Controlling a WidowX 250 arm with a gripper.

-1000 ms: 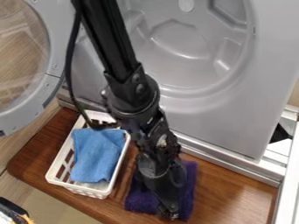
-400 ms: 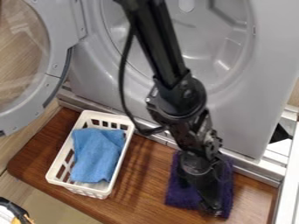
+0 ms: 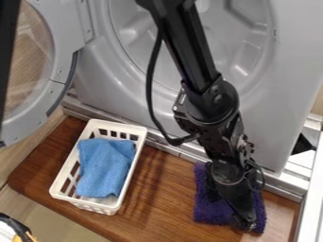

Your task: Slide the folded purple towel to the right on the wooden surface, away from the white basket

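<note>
Two cloths show in the camera view: one purple (image 3: 210,213), flat on the brown board (image 3: 164,189) at the lower right, one blue (image 3: 104,165), crumpled in the white basket (image 3: 95,206) to the left. The black gripper (image 3: 241,215) is over the purple cloth and covers part of it; I cannot tell whether it is spread, pressed together or pinching the fabric. Behind the board stands a grey washer (image 3: 271,123), its round door (image 3: 55,92) swung open at the upper left.
</note>
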